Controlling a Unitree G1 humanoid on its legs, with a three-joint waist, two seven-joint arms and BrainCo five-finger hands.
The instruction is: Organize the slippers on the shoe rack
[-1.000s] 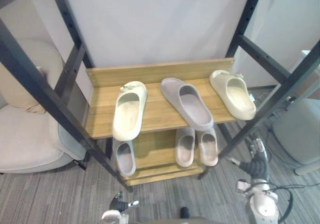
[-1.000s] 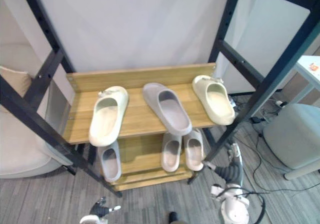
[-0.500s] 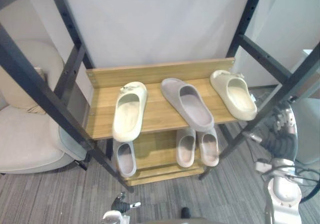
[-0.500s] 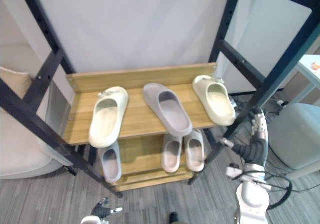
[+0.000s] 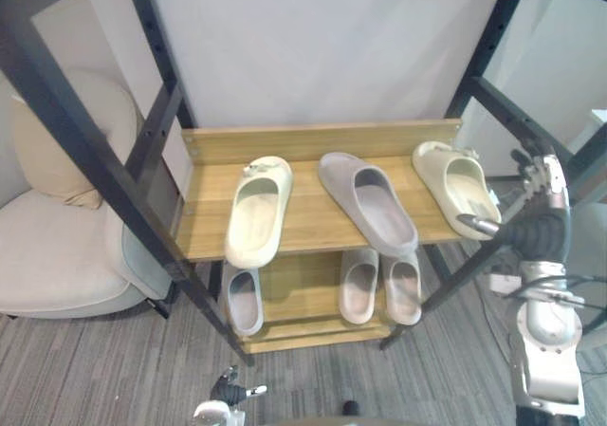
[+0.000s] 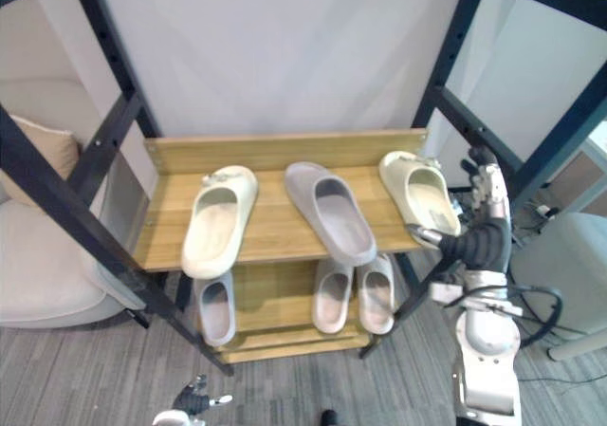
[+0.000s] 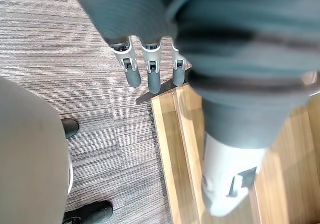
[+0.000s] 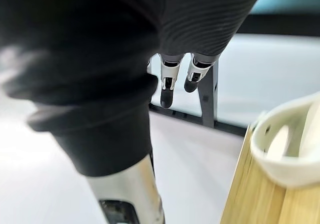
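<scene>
A wooden shoe rack (image 5: 313, 141) stands before me with two shelves. On the top shelf lie a cream slipper (image 5: 258, 210) at the left, a grey slipper (image 5: 368, 203) in the middle and a second cream slipper (image 5: 462, 188) at the right end. The lower shelf holds one grey slipper (image 5: 243, 299) at the left and a pale pair (image 5: 381, 287) at the right. My right hand (image 5: 539, 208) is raised just off the right end of the top shelf, fingers (image 8: 170, 82) straight, close to the right cream slipper (image 8: 287, 149) without touching it. My left hand (image 5: 228, 388) hangs low over the carpet, fingers (image 7: 147, 74) straight and holding nothing.
Dark metal frame posts (image 5: 114, 175) cross in front of the rack on both sides. A beige armchair (image 5: 57, 246) sits to the left, and a grey stool (image 6: 569, 274) to the right. A white wall backs the rack.
My right hand has risen from a little below the top shelf to the height of the top shelf's right end. The camera shifted a little. The slippers lie as before.
</scene>
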